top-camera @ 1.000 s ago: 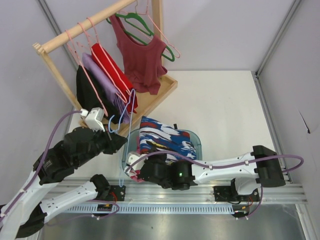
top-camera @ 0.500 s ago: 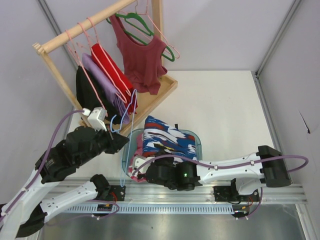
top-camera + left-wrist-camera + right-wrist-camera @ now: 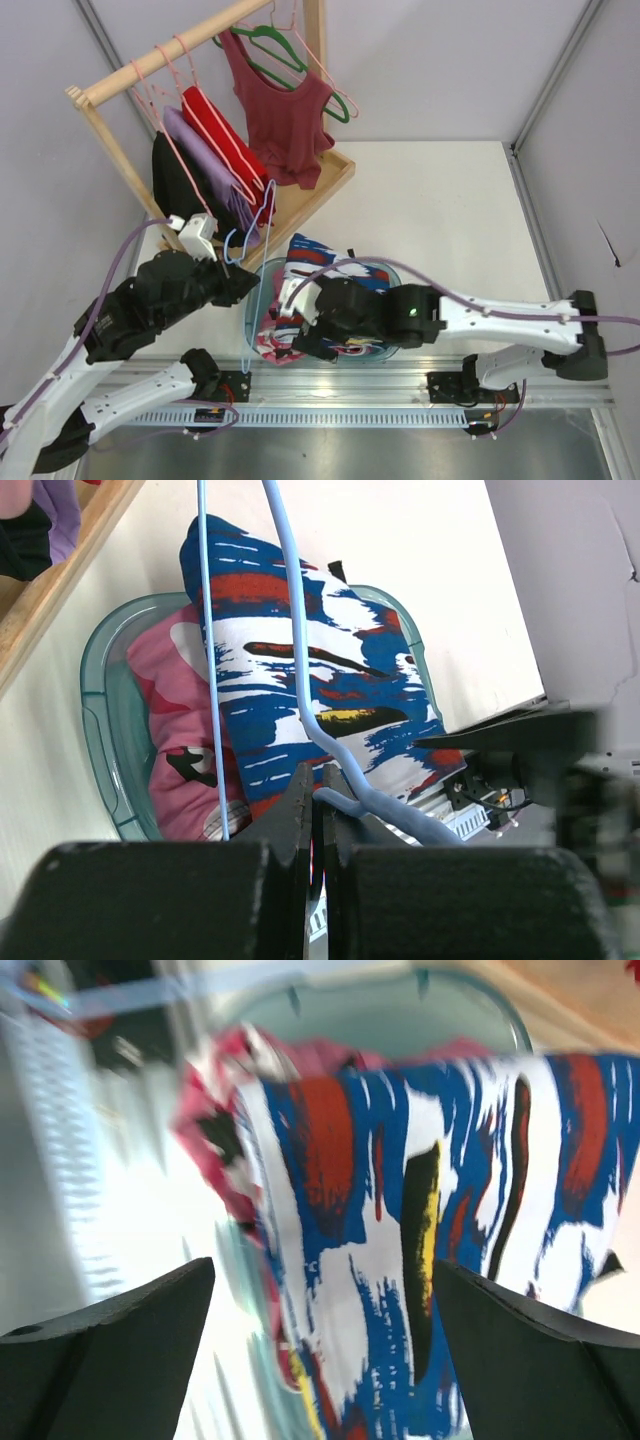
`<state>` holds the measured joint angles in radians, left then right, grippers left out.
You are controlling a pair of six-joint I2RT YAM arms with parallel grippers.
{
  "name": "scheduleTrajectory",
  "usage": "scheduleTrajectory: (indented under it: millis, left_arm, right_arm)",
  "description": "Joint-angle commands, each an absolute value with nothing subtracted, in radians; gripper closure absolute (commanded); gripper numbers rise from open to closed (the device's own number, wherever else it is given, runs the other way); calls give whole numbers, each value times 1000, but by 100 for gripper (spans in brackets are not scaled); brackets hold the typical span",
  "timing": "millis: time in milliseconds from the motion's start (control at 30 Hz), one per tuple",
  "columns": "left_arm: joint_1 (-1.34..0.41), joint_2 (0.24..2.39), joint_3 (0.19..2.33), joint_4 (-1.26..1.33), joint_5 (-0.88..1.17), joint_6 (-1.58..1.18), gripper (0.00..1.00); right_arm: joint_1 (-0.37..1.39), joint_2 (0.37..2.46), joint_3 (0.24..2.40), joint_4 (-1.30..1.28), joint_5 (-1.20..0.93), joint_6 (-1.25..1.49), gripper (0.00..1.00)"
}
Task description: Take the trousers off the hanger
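Observation:
The trousers [image 3: 308, 250] [image 3: 300, 680] [image 3: 420, 1210], royal blue with white and red streaks, lie draped over the teal basin [image 3: 252, 310] [image 3: 100, 730] [image 3: 400, 1005]. My left gripper [image 3: 246, 285] [image 3: 320, 800] is shut on the twisted neck of the light-blue hanger [image 3: 262, 215] [image 3: 290, 600]. The hanger's thin wires hang bare along the basin's left side. My right gripper [image 3: 305, 335] [image 3: 320, 1360] hovers just above the trousers, open wide, nothing between its fingers. The right arm hides the middle of the cloth in the top view.
A pink camouflage garment [image 3: 275, 345] [image 3: 175, 710] lies in the basin under the trousers. The wooden rack [image 3: 110, 150] at the back left carries pink hangers, a green hanger [image 3: 290, 60], a dark-red tank top [image 3: 285, 110] and red, purple and black garments.
My right gripper has opened and let go of the trousers, which now rest on the basin. The right arm has turned its gripper. The left arm held the hanger in place.

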<state>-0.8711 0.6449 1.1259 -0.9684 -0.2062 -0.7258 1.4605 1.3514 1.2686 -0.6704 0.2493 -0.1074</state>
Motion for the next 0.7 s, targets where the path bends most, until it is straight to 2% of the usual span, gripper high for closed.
scheduleTrajectory:
  millis: [0, 67, 133, 167, 233, 267, 300, 467, 667]
  left_arm:
    - [-871, 661, 1154, -951, -198, -727, 100]
    - [-871, 660, 1154, -946, -196, -729, 100]
    - [-871, 663, 1161, -950, -199, -732, 100]
    - [-871, 663, 1166, -953, -207, -732, 100]
    - [-871, 669, 1175, -963, -216, -738, 99]
    - [-871, 670, 1183, -966, -224, -739, 99]
    - [-870, 673, 1183, -968, -225, -742, 99]
    - [-871, 699, 1181, -965, -222, -747, 100]
    - [-871, 712, 1178, -945, -216, -753, 100]
  right_arm:
    - [1369, 1235, 1333, -686, -24, -5, 1]
    - [1304, 1206, 1321, -660, -74, 63, 2]
    - [1205, 1183, 1302, -603, -46, 156, 13]
    - [1168, 1183, 1295, -592, -98, 169, 16]
    - [1098, 1186, 1267, -549, -88, 245, 37]
    - [1085, 1189, 1256, -535, -63, 268, 50]
    - [1063, 1195, 1243, -510, -63, 284, 54]
    - [1071, 1304, 1149, -402, -87, 357, 65]
    - [1213, 1507, 1100, -269, 64, 367, 64]
